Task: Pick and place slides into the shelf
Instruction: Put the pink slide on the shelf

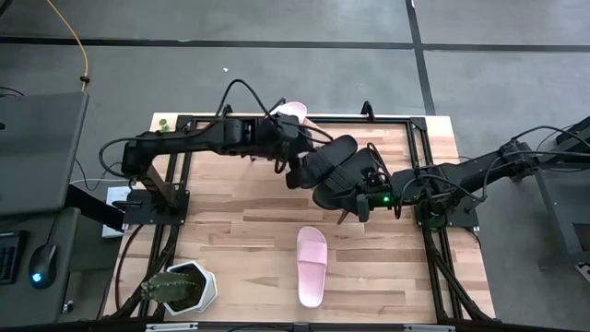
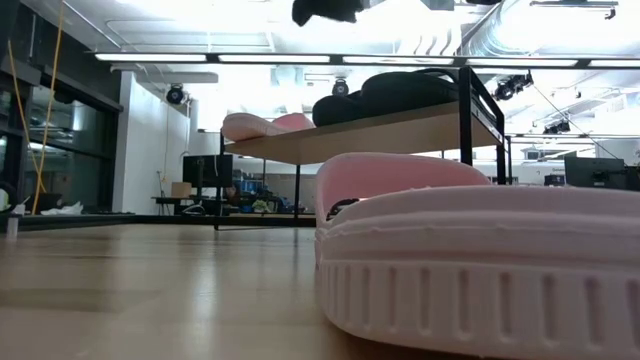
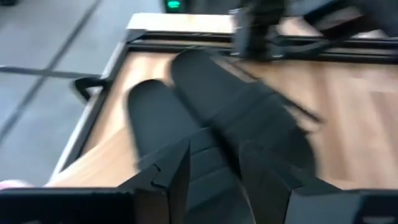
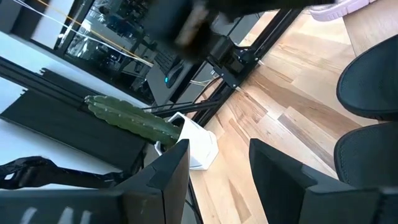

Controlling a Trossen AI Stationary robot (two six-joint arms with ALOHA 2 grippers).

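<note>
Two black slides (image 1: 338,171) lie side by side on the slanted shelf (image 2: 400,126), soles down; they also show in the left wrist view as black slides (image 3: 217,118). A pale pink slide (image 2: 262,126) rests at the shelf's other end. Another pink slide (image 1: 312,266) lies sole down on the table near the front edge. My left gripper (image 1: 300,173) hovers open just above the black slides, with nothing between its fingers (image 3: 174,177). My right gripper (image 1: 352,212) hangs open beside the black slides, pointing toward the near left corner, empty.
A cactus in a white pot (image 1: 180,286) stands at the table's near left corner. Black frame rails (image 1: 433,231) run along the table's sides. Bare tabletop (image 1: 240,231) lies between the shelf and the pot.
</note>
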